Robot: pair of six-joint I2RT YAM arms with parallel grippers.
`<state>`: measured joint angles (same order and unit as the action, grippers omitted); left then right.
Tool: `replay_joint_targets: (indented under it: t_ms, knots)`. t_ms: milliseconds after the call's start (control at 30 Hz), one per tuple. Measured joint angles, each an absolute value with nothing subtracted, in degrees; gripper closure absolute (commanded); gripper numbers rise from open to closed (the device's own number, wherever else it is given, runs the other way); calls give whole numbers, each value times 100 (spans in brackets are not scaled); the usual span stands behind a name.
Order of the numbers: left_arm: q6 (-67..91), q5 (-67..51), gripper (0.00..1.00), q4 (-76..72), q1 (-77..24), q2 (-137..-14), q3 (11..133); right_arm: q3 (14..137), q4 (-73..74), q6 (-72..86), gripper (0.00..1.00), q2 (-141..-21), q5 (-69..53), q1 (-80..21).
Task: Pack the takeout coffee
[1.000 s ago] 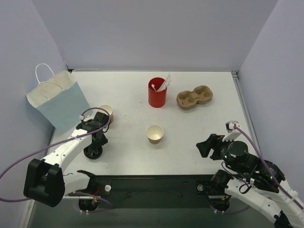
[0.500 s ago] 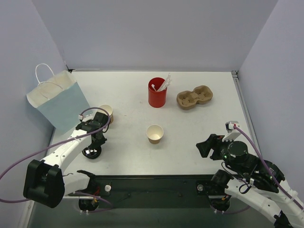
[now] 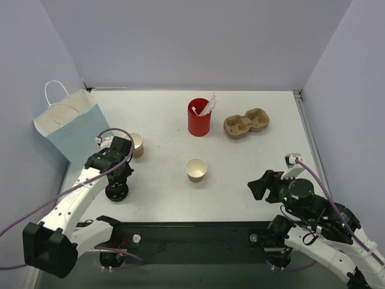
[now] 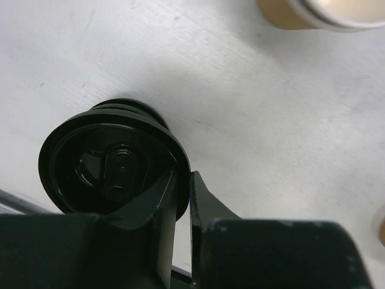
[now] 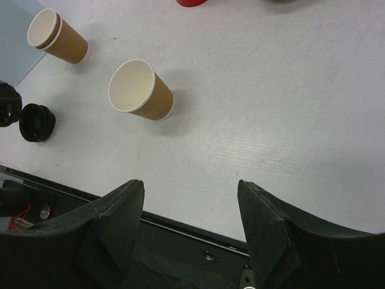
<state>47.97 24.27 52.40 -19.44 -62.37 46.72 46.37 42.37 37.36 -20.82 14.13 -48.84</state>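
No lidded kraft cup shows in any view. A stack of black plastic lids stands on the white table at the near left; it also shows in the top view (image 3: 116, 192) and the right wrist view (image 5: 36, 123). My left gripper (image 4: 181, 179) is shut on one lid's rim, one finger inside and one outside; in the top view the left gripper (image 3: 118, 182) stands right over the stack. A lidless kraft cup (image 3: 196, 169) stands mid-table. My right gripper (image 5: 191, 194) is open and empty above the near table edge, right of that cup (image 5: 142, 90).
Stacked kraft cups (image 3: 137, 144) stand just beyond the left gripper. A pale blue paper bag (image 3: 75, 129) stands at far left. A red cup (image 3: 199, 118) with white stirrers and a brown cup carrier (image 3: 246, 123) sit at the back.
My left wrist has risen and turned a little. The gripped black lid has been lifted off the stack. The right arm has not moved.
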Motion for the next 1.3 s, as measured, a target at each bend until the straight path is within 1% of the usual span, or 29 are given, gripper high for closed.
replay_joint_targets:
  t_ms: [133, 333, 400, 533, 633, 767, 967, 1133, 1300]
  knots:
    - [4283, 1710, 84, 5207, -1946, -5732, 5122, 4633, 4060, 3680, 36, -2082, 1227, -4884]
    - [3651, -432, 84, 4630, -2088, -5236, 5435, 4427, 3183, 3505, 36, -2126, 696, -4884]
    - [3597, -1367, 84, 4206, -2224, -5229, 5395, 4344, 2801, 3463, 36, -2196, 513, -4884]
    - [3994, -2974, 84, 2705, -2609, -5142, 4869, 4136, 1822, 3367, 38, -2418, -32, -4884]
    - [4510, -3566, 84, 1730, -2941, -5078, 4550, 3712, 733, 3151, 40, -2565, -611, -4884]
    - [5299, -3913, 84, 552, -3192, -5059, 4447, 3175, -550, 2786, 42, -2860, -1072, -4967]
    - [6901, -3994, 84, -1404, -3260, -5004, 4018, 2637, -2338, 1721, 43, -3262, -1109, -5542]
    - [7911, -3944, 84, -2392, -3315, -5022, 3660, 2386, -3323, 611, 43, -3417, -1155, -6250]
    - [8600, -3863, 84, -3111, -3380, -5022, 3520, 2386, -3931, -427, 45, -3787, -1127, -6681]
